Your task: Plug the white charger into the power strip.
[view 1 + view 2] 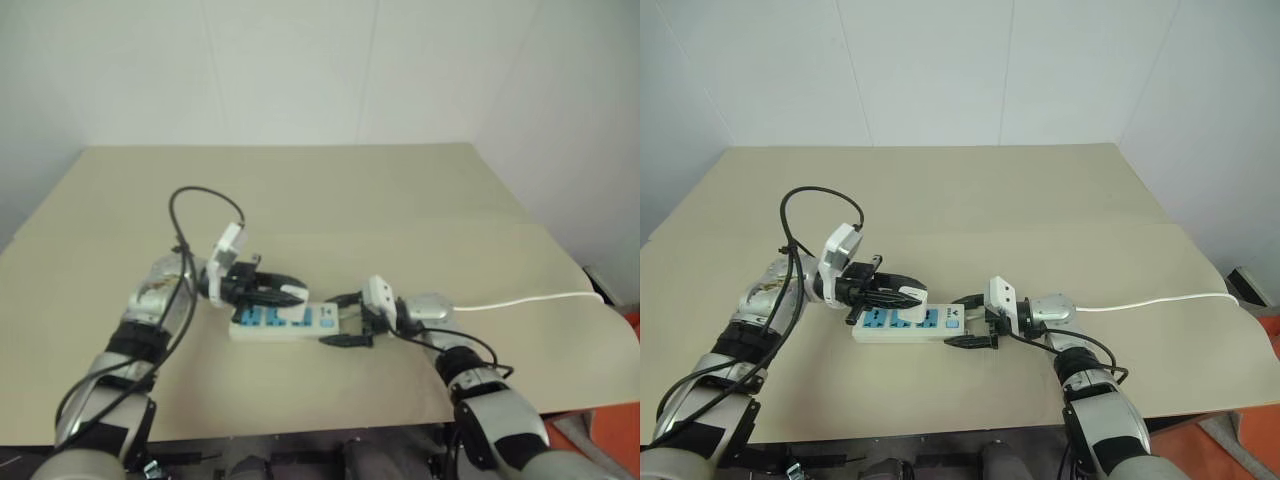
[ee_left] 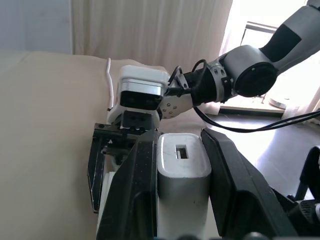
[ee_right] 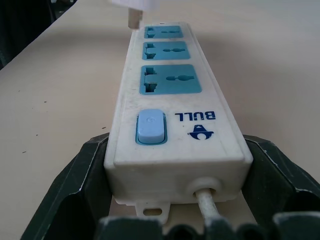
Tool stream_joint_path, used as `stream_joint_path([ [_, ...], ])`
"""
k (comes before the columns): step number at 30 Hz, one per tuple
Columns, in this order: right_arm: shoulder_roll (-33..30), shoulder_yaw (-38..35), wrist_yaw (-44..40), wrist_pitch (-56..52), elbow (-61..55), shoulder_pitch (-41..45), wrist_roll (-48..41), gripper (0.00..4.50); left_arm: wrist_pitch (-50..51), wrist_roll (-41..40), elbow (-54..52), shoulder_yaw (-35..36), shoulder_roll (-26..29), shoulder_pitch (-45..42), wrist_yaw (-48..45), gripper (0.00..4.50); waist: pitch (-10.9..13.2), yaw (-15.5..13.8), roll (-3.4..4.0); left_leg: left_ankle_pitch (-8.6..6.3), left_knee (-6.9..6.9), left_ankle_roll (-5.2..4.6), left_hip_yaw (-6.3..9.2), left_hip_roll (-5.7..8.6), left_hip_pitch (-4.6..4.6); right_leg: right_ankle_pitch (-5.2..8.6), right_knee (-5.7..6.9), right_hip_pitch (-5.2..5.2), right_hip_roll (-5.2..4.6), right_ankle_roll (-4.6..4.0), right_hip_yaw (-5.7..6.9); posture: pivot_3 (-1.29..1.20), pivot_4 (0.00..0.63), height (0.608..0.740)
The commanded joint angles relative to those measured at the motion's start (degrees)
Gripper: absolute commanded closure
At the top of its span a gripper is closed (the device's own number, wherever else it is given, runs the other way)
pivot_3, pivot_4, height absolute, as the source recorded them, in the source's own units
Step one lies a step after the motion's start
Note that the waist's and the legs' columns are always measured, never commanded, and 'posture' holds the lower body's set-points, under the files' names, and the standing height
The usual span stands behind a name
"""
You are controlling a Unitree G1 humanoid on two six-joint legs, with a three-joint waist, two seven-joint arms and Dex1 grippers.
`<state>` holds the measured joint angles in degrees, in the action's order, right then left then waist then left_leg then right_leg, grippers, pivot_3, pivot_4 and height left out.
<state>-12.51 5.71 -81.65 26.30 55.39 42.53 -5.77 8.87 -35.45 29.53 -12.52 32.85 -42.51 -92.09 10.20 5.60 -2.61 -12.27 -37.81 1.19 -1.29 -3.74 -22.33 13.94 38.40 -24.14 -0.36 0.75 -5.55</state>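
The left pincer (image 1: 902,294) clamps the white charger (image 2: 181,172) just above the power strip (image 1: 908,324) on the table (image 1: 1040,200) — the right pincer (image 1: 975,322) grips the strip's switch end. Misaligned prongs could jam or shove it.

Charger (image 3: 135,6): cut by the frame edge, only its underside and a prong visible | Power strip (image 2: 106,186): plainly visible between right gripper jaws | Cord (image 1: 1160,300): runs past the counter (image 1: 1040,200) edge, end unseen

Left gripper (image 2: 182,200) clamps white charger (image 2: 182,172); right gripper (image 2: 107,170) beyond, apparently holding power strip.
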Motion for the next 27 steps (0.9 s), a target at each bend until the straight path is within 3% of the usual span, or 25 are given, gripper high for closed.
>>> stream_joint_path([
  [1,0.85,1.79,-1.91,-3.74,0.5,-2.03,0.29,1.1,-4.33,0.75,1.41,-1.27,-0.73,-1.78,-0.41,3.49,0.0,0.0,-0.01,0.0,0.0,0.0,0.0,0.0,0.0,0.0,-0.02,0.0,0.0,0.0,0.0,0.0,0.15,0.74],
  [16,1.1,2.35,-1.13,-5.54,1.59,-2.15,1.55,1.1,-6.39,0.89,4.46,0.6,-3.9,-2.77,-0.41,3.49,-0.04,0.01,-0.03,0.0,0.0,0.0,0.0,0.0,0.01,0.11,-0.02,0.02,0.0,0.19,0.0,0.0,0.15,0.74],
  [27,0.86,2.55,-0.46,-5.21,1.16,-2.82,1.9,1.1,-10.22,3.5,6.87,-1.98,-5.35,-2.1,-0.41,3.49,-0.08,0.02,-0.05,0.0,0.0,0.0,0.0,0.0,0.02,0.12,-0.02,0.03,0.01,0.19,0.0,0.0,0.15,0.74],
])
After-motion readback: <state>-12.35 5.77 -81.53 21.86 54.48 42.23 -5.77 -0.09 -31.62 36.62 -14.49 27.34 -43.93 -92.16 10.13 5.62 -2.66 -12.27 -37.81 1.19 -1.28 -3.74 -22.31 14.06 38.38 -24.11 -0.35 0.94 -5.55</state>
